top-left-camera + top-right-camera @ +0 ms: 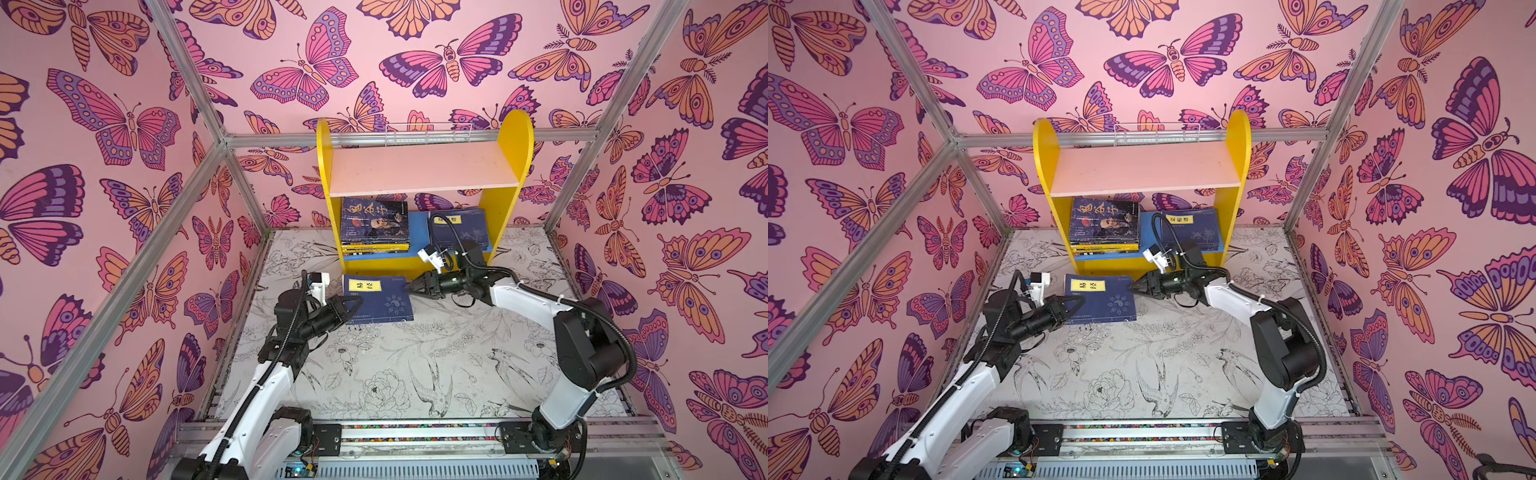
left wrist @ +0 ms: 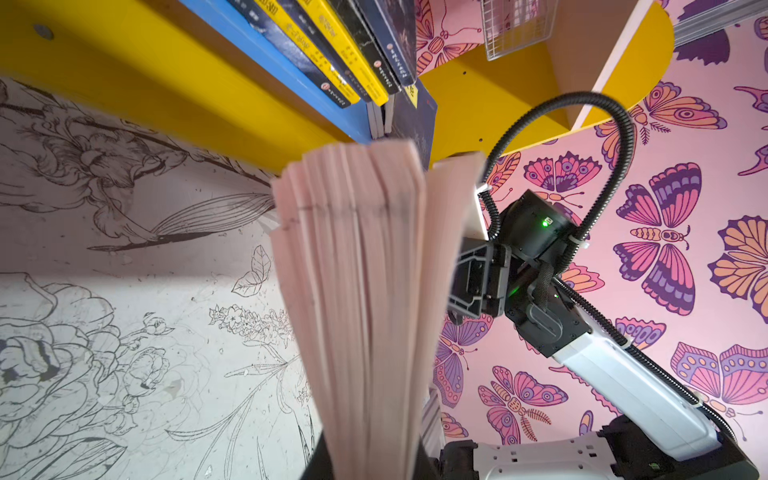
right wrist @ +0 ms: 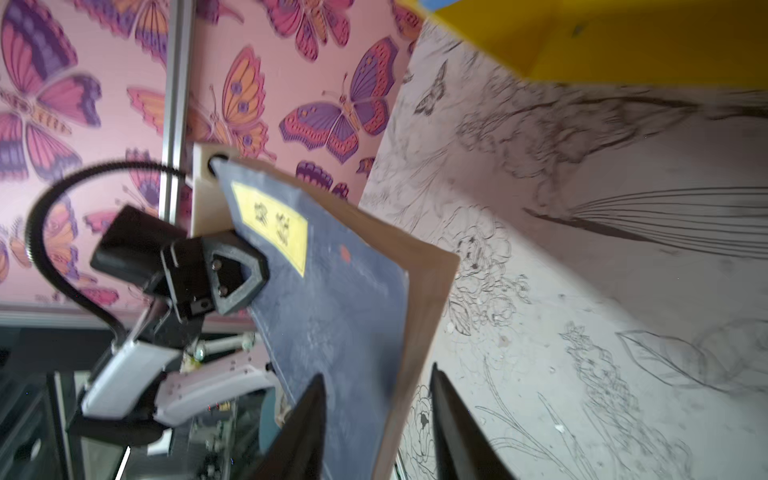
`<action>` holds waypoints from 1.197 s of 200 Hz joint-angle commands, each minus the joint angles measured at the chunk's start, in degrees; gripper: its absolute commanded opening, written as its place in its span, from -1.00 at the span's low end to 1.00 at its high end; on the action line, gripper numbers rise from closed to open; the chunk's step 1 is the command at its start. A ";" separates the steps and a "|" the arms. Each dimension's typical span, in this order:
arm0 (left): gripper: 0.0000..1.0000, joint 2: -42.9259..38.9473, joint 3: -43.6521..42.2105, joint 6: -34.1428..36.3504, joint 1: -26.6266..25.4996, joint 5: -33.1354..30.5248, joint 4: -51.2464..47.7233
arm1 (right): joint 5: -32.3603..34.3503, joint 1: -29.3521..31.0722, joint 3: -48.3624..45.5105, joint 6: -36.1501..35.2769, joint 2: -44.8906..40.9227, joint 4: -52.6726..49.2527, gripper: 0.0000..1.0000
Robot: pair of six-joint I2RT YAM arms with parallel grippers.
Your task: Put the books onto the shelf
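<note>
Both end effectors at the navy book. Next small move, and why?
Probably back the right end effector straight off the navy book: its jaws stand apart around one edge, while the left end effector clamps the opposite edge and could carry it to the shelf.

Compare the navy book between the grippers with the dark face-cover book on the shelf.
The navy book is off the shelf, in front of it, with the left gripper shut on its edge; the face-cover book tops a stack on the blue lower board. The navy book bears a yellow title label; the face-cover book shows calligraphy. Both are paperbacks.
</note>
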 commanded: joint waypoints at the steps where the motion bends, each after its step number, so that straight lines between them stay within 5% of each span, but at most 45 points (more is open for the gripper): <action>1: -1.00 -1.95 1.20 -2.44 -0.22 -2.73 5.47 | 3.27 -1.62 -2.46 2.07 -3.95 4.91 0.17; 32: -1.00 -2.48 1.57 -6.83 -0.54 -6.37 13.48 | -2.92 0.27 -7.89 8.95 -6.76 16.14 0.29; 56: -1.00 -2.10 2.87 -8.53 -1.33 -9.75 17.87 | -4.65 4.36 -9.12 6.03 -10.35 16.56 0.28; 88: -1.00 -0.43 4.68 -9.21 -3.80 -15.00 20.77 | 0.26 9.11 -7.08 4.58 -11.45 17.88 0.24; 144: -1.00 1.24 4.92 -8.29 -11.41 -29.34 22.61 | 11.48 11.53 -2.54 17.92 -5.19 33.74 0.07; 201: -1.00 3.32 5.24 -5.68 -16.88 -36.68 23.99 | 16.19 12.87 -1.28 28.59 -0.50 44.86 -0.11; 239: -1.00 4.77 5.54 -3.44 -19.21 -40.38 24.04 | 22.72 12.96 -2.58 33.58 -0.34 51.31 -0.44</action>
